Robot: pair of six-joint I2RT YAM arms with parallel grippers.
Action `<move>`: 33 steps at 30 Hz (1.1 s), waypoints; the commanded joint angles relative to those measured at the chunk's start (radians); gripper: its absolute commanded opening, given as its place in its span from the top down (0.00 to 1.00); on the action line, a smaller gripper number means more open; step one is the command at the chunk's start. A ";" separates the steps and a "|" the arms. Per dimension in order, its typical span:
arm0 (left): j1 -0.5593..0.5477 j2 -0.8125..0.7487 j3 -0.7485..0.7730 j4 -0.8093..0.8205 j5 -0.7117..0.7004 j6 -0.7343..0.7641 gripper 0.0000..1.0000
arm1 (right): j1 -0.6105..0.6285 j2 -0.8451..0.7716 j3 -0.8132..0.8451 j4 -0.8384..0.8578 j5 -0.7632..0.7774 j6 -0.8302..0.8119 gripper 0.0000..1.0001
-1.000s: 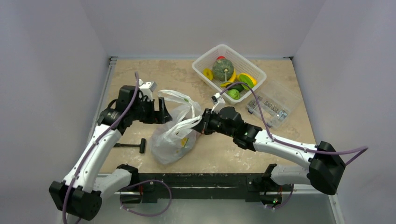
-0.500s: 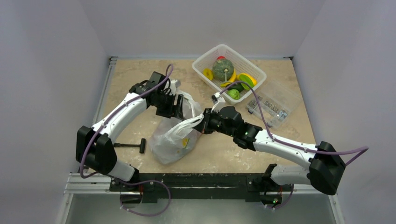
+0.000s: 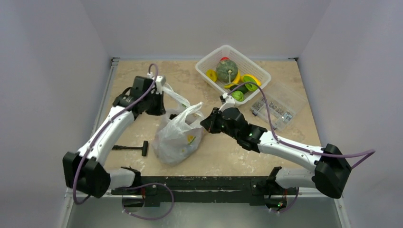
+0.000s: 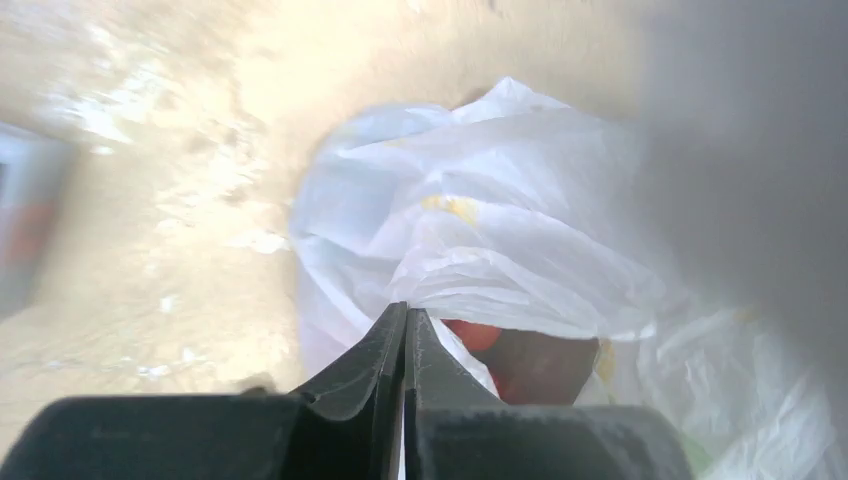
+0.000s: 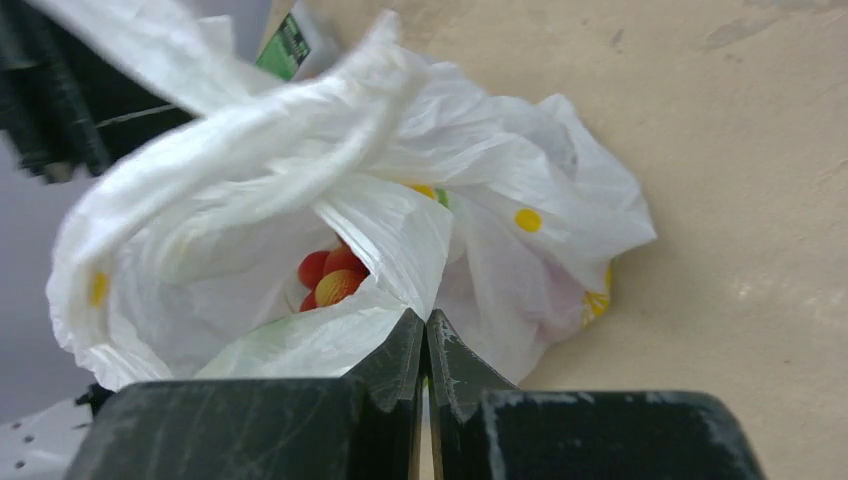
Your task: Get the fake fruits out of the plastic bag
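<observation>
Peering into the plastic bag [image 3: 178, 140] on the bench [image 3: 142, 71] — red and orange fake fruits [image 5: 330, 280] sit deep in its mouth. The left pincer [image 4: 405, 318] is pressed together on one handle, and the right pincer [image 5: 422, 325] nips the film on the other side. Further back, a white basket [image 3: 211, 54] holds a green squash [image 3: 227, 70] with yellow and green pieces [image 3: 251, 80]. Just beside it, a clear box [image 3: 292, 97] carries small metal bits [image 3: 273, 107]. One green label [image 5: 290, 40] — too blurred to read.
</observation>
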 commanded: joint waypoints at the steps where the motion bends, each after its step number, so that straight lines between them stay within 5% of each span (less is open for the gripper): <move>1: 0.063 -0.271 -0.086 0.218 -0.030 -0.017 1.00 | -0.048 0.021 0.103 -0.050 0.168 -0.085 1.00; 7: 0.071 -0.430 -0.172 0.321 -0.052 -0.034 1.00 | -0.219 0.088 0.277 -0.077 0.127 -0.204 1.00; 16: 0.072 -0.477 -0.202 0.325 -0.056 -0.021 1.00 | -0.268 0.271 0.572 -0.295 -0.112 -0.367 1.00; 25: 0.071 -0.441 -0.192 0.316 0.021 -0.016 1.00 | -0.259 0.199 0.589 -0.407 -0.168 -0.467 0.52; 33: 0.071 -0.433 -0.188 0.312 0.033 -0.006 1.00 | -0.252 0.087 0.580 -0.334 -0.289 -0.470 0.24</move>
